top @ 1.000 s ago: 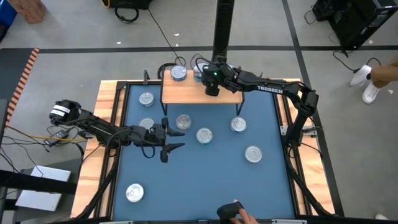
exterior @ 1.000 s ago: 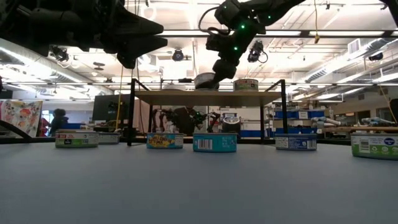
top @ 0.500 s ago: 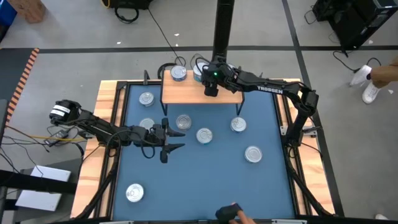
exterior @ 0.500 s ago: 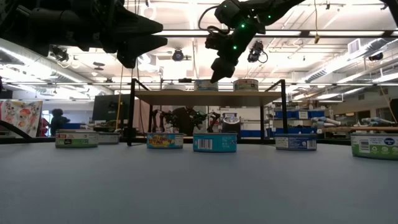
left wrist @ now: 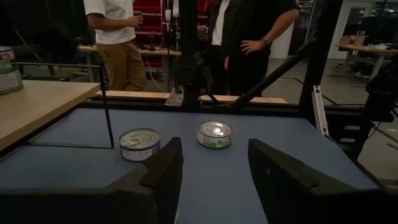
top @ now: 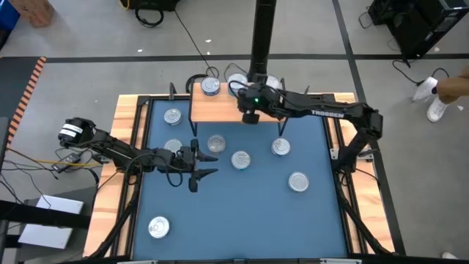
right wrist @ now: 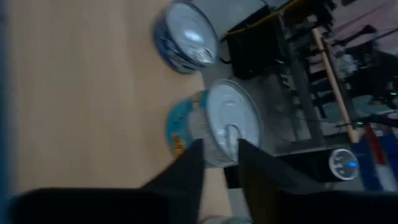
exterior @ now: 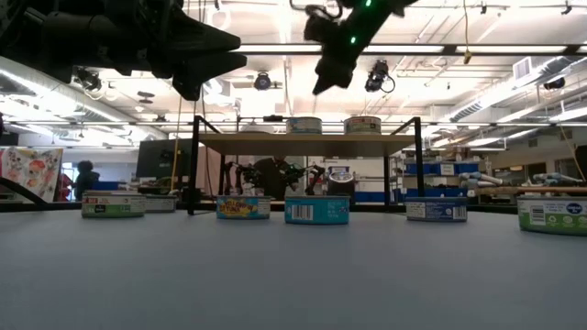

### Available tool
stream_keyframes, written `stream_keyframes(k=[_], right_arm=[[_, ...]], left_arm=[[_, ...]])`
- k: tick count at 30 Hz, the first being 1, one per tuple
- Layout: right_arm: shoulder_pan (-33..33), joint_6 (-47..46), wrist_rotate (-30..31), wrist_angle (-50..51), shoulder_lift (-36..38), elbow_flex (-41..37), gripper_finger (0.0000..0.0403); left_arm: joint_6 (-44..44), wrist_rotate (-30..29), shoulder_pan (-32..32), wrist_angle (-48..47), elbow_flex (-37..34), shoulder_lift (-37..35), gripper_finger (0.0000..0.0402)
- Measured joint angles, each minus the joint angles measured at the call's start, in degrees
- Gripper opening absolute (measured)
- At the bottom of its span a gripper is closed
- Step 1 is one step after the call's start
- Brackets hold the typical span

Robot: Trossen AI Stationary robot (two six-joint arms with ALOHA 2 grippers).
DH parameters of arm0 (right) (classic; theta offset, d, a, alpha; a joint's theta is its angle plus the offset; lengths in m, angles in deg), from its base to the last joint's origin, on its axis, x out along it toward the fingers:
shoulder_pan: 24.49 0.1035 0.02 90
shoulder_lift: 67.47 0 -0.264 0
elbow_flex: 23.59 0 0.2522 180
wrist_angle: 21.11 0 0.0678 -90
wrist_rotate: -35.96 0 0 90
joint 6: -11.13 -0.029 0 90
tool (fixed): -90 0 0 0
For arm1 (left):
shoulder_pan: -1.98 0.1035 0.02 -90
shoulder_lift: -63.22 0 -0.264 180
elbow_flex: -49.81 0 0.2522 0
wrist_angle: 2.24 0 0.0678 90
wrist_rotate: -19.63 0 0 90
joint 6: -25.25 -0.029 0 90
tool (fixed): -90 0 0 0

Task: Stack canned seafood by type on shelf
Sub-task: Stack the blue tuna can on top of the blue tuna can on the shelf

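The shelf (top: 227, 110), a light-wood board on thin black legs, stands at the far middle of the blue mat. Three tins (exterior: 304, 126) (exterior: 362, 125) stand on its top; the right wrist view shows two of them as a blue-sided tin (right wrist: 185, 36) and a teal-sided one (right wrist: 214, 124). My right gripper (exterior: 323, 84) hangs above the shelf, clear of them, open by a narrow gap and holding nothing. Several more tins (top: 240, 159) (top: 281, 147) stand on the mat. My left gripper (top: 212, 164) floats open and level over the mat's left half, near a tin (top: 216, 144).
More tins stand at the mat's far left (top: 172, 116), right (top: 298, 181) and near left (top: 158, 228). A black post (top: 262, 37) rises behind the shelf. The mat's wooden edges (top: 126, 139) frame it. People stand beyond the table (left wrist: 115, 37).
My right gripper has come off the tin on the shelf, risen above it and drawn back toward the table's near edge; its fingers now stand closer together. The tin stays upright on the shelf. A hand at the near edge has left the high view.
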Motion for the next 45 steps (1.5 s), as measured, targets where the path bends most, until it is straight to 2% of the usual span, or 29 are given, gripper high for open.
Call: stream_keyframes(k=[2, 4, 8, 12, 22, 25, 30, 33, 36, 42, 45], right_arm=[[1.29, -2.51, -1.07, 1.96, 1.44, 0.00, 0.0035], [2.40, -5.35, -3.42, 3.99, 2.85, 0.00, 0.0012], [4.31, -11.30, -7.94, 5.17, 4.47, -0.91, 0.0009], [6.33, -14.83, -11.32, 0.08, 6.59, -5.87, 0.0005], [13.07, -22.29, -12.48, -21.79, 15.36, -28.27, 0.0002], [16.21, -25.01, -10.91, -26.13, 18.18, -34.09, 0.0001], [22.24, -28.52, -3.58, -27.51, 21.84, -40.13, 0.0001], [25.67, -30.61, -1.44, -27.70, 23.43, -42.12, 0.0000], [28.91, -32.42, 1.06, -27.55, 24.18, -43.21, 0.0000], [33.86, -33.59, 4.23, -26.84, 24.02, -43.47, 0.0000], [35.34, -34.45, 5.43, -26.38, 23.88, -43.45, 0.0000]], left_arm=[[0.00, 0.13, 0.00, -0.05, 0.00, 0.00, 0.0170], [-0.02, 1.07, 0.02, -0.11, 0.00, 0.00, 0.0156], [-0.08, 3.45, 0.02, -0.09, 0.00, 0.00, 0.0123], [-0.15, 5.25, 0.02, -0.09, 0.00, 0.00, 0.0088], [-1.19, 7.43, 0.02, -0.23, 0.00, -0.22, 0.0008], [-1.65, 7.52, 0.13, -2.82, 0.55, -2.01, 0.0005], [-3.33, 7.05, 0.15, -21.74, 5.54, -7.89, 0.0003], [-4.64, 4.92, 0.13, -38.62, 10.99, -12.15, 0.0002], [-4.72, 0.37, 0.13, -57.74, 17.66, -16.00, 0.0002], [-1.15, -6.69, 0.15, -89.18, 31.53, -19.35, 0.0001], [0.96, -6.90, 0.54, -99.36, 33.51, -19.49, 0.0001]])
